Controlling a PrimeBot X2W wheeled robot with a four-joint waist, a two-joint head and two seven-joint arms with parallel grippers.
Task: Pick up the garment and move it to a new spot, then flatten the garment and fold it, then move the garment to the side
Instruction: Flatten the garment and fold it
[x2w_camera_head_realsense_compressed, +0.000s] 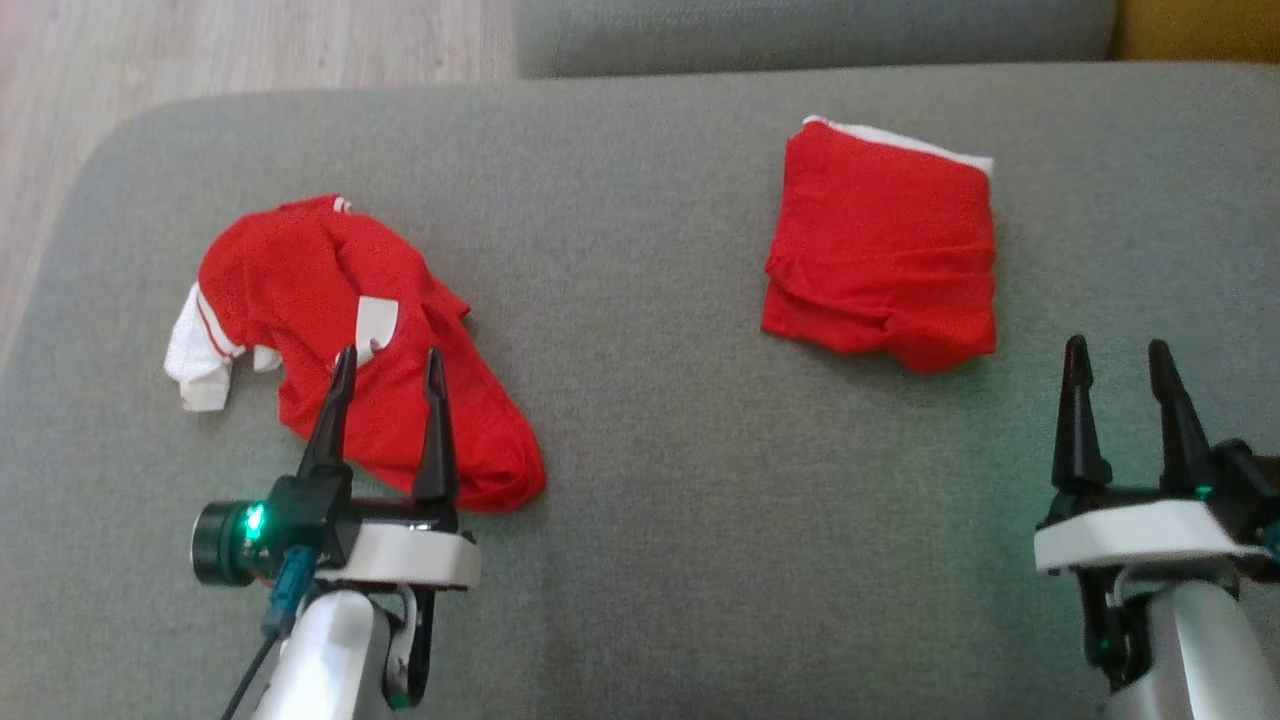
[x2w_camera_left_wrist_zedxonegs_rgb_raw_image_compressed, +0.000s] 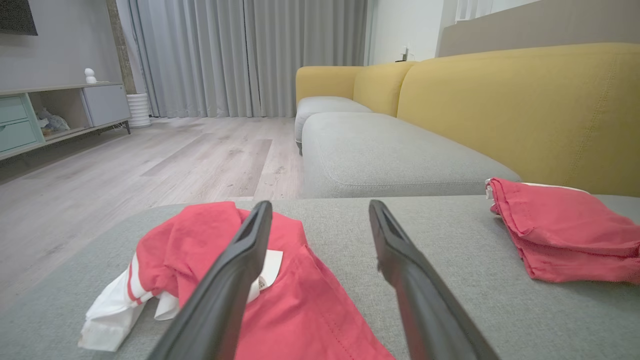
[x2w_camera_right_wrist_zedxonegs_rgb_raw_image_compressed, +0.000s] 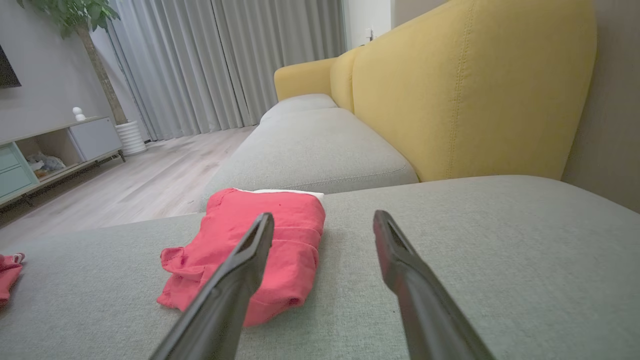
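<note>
My left gripper (x2w_camera_head_realsense_compressed: 389, 352) hangs wide over the crumpled garment (x2w_camera_head_realsense_compressed: 290, 290) — poised to pick. Right gripper (x2w_camera_head_realsense_compressed: 1117, 343) spread, empty; folded garment (x2w_camera_head_realsense_compressed: 885, 260) at its eleven o'clock — apparently set aside.

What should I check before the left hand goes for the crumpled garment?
1. Left hand open and empty: ok.
2. Left hand lined up on the crumpled garment: ok, fingertips over its near part in the head view.
3. Left hand's height above the cloth: cannot tell.
4. Right hand open, empty, short of the folded garment: ok.
5. Folded garment apart from the crumpled one: ok, bare cushion between them.
6. Crumpled garment flat: not ok, bunched, white sleeve sticking out.
</note>
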